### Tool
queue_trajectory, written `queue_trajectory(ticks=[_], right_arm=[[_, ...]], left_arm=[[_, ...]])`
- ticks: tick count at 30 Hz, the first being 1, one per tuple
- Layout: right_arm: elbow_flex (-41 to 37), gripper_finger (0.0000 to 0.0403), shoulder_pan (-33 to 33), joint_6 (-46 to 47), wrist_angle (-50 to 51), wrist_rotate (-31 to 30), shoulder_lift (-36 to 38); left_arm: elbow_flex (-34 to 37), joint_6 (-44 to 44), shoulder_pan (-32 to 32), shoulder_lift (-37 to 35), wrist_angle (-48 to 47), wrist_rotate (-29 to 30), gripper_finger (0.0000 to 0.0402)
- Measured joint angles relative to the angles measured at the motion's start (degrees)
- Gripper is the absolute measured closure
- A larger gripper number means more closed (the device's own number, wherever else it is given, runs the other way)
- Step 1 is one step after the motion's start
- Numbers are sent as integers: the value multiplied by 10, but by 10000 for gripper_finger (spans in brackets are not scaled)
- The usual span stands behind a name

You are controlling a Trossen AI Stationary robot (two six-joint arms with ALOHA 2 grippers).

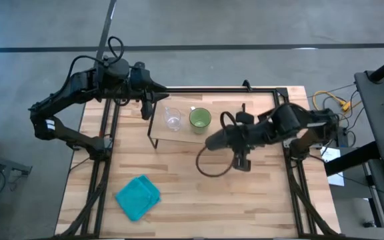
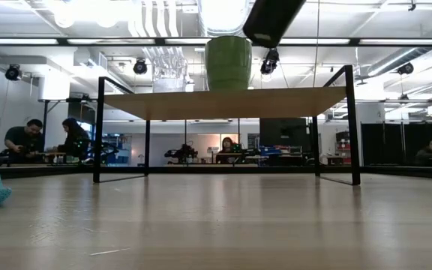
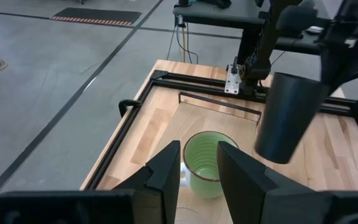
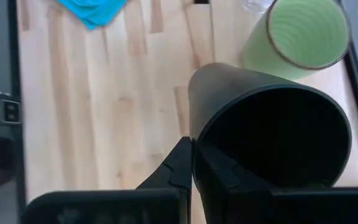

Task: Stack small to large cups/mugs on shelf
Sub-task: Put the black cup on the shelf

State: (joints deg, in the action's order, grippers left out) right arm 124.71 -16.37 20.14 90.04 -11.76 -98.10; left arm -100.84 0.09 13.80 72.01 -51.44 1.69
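Black cup (image 4: pixel 272 124) in right fingers (image 4: pixel 188 165), beside green mug (image 1: pixel 200 119).

Bright overhead ceiling lights (image 2: pixel 88 11) glare — tabletop (image 1: pixel 179 173) evenly lit.

On the low wooden shelf with black wire legs (image 1: pixel 162 133) at frame centre, you see the small clear glass cup (image 1: pixel 173 119) left of the light green mug (image 1: pixel 200 119); the crumpled teal cloth (image 1: pixel 139 197) lies lower left on the worktop (image 1: pixel 179 193).

We list one teal cloth (image 1: pixel 138 197), crumpled, lying on the wooden table (image 1: pixel 259 200) near its front left corner. Beyond the table we note people (image 2: pixel 25 139) seated at desks in the room behind, yellow cables (image 1: pixel 332 102) on the grey floor, and ceiling lights (image 2: pixel 88 10).
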Motion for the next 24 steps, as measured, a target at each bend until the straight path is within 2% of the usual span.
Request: queue_trajectory(ticks=[5, 10, 24], right_arm=[[-8, 394, 37, -50, 0, 1, 7], [-27, 394, 71, -57, 0, 1, 38], [-166, 394, 121, -58, 0, 38, 121]], left_arm=[[0, -13, 0, 0, 0, 0, 311], [0, -13, 0, 0, 0, 0, 311], [0, -12, 0, 0, 0, 0, 311]])
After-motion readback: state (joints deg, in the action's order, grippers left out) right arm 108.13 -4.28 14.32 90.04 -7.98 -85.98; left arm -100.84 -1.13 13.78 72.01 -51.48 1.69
